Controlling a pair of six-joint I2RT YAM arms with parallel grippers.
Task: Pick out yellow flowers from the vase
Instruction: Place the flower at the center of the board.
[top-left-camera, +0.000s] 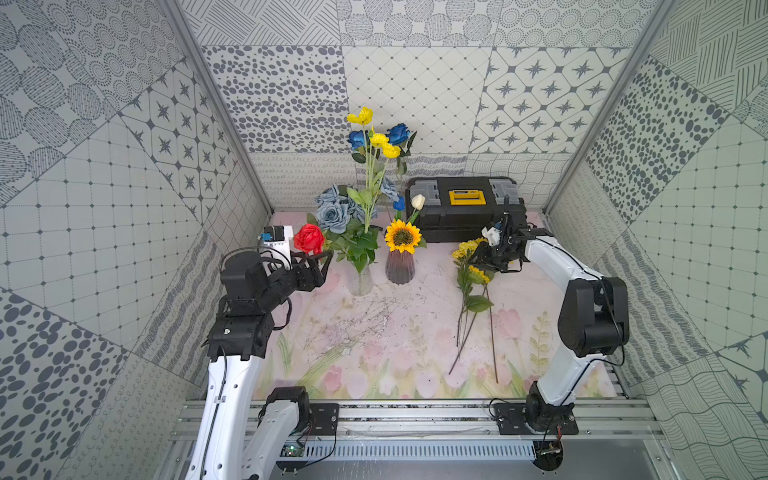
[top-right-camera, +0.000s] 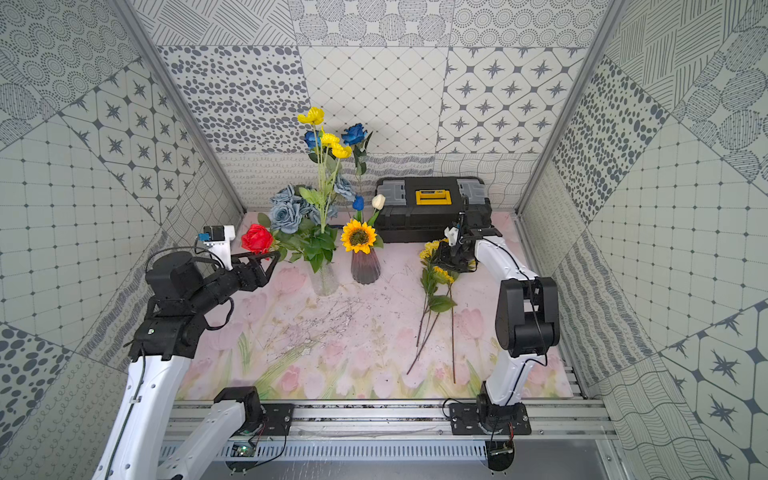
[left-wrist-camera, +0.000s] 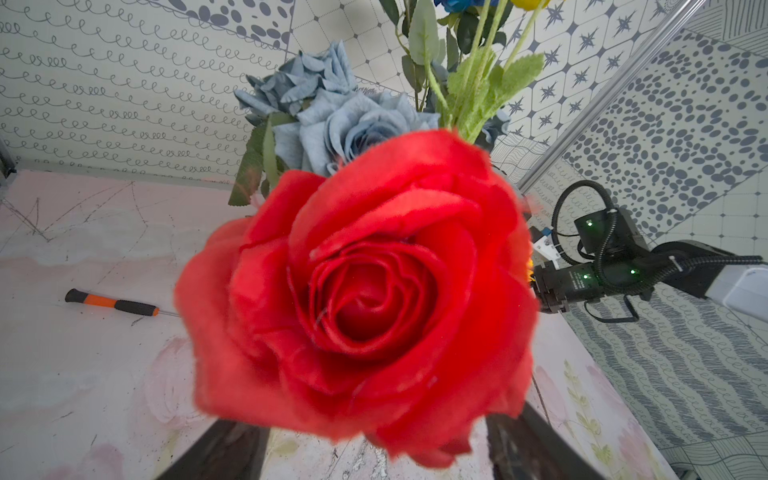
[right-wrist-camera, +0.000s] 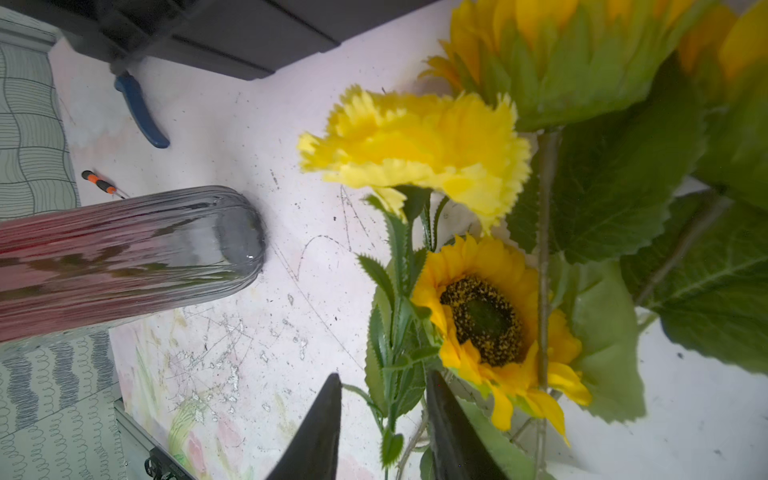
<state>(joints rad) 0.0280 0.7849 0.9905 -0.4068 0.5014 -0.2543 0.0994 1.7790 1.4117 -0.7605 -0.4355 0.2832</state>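
Observation:
A clear glass vase (top-left-camera: 360, 282) holds a tall spray of yellow flowers (top-left-camera: 384, 143), grey-blue roses and a red rose (top-left-camera: 308, 237). Beside it, a purple vase (top-left-camera: 400, 270) holds a sunflower (top-left-camera: 402, 237). More yellow flowers (top-left-camera: 471, 270) lie on the mat at the right. My right gripper (right-wrist-camera: 383, 375) hovers over them, open, with the stem of a yellow carnation (right-wrist-camera: 419, 149) loose between its fingers, next to a lying sunflower (right-wrist-camera: 486, 320). My left gripper (top-left-camera: 328, 257) is open just below the red rose (left-wrist-camera: 374, 291), which fills the left wrist view.
A black toolbox (top-left-camera: 465, 208) with a yellow handle stands at the back right. A white tulip (top-left-camera: 418, 201) and blue roses share the vases. An orange-and-black screwdriver (left-wrist-camera: 112, 303) and blue-handled pliers (right-wrist-camera: 141, 112) lie behind the vases.

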